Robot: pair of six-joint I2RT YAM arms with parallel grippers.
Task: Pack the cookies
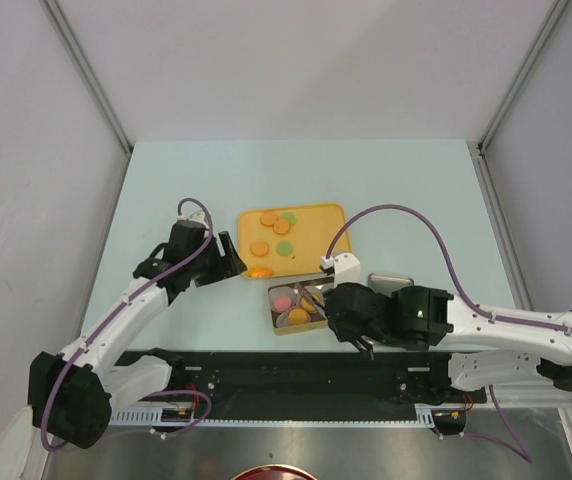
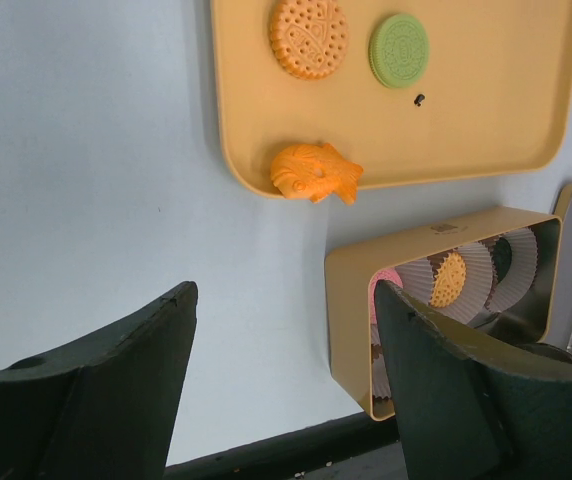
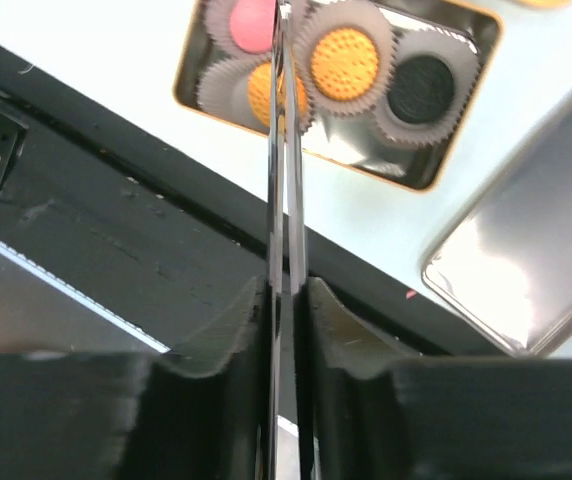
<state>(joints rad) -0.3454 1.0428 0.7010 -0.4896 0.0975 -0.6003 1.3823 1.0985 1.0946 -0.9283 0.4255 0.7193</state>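
Note:
Loose cookies lie on a yellow tray [image 1: 326, 225]: orange ones [image 1: 259, 248] and green ones [image 1: 284, 248]. In the left wrist view an orange cookie [image 2: 309, 37] and a green cookie [image 2: 400, 50] show on the tray. A gold tin [image 1: 275, 310] holds paper cups with a pink cookie [image 3: 251, 22], two orange cookies [image 3: 344, 62] and a black cookie [image 3: 421, 88]. My right gripper [image 3: 286, 285] is shut on thin metal tweezers [image 3: 284, 150] whose tips reach over the tin. My left gripper [image 2: 286, 300] is open and empty, left of the tin, near the tray's front left corner.
An orange fish-shaped piece [image 2: 314, 172] rests on the tray's front rim. The tin's silver lid [image 3: 526, 260] lies on the table right of the tin. A black strip [image 1: 266, 365] runs along the near table edge. Grey walls enclose the table.

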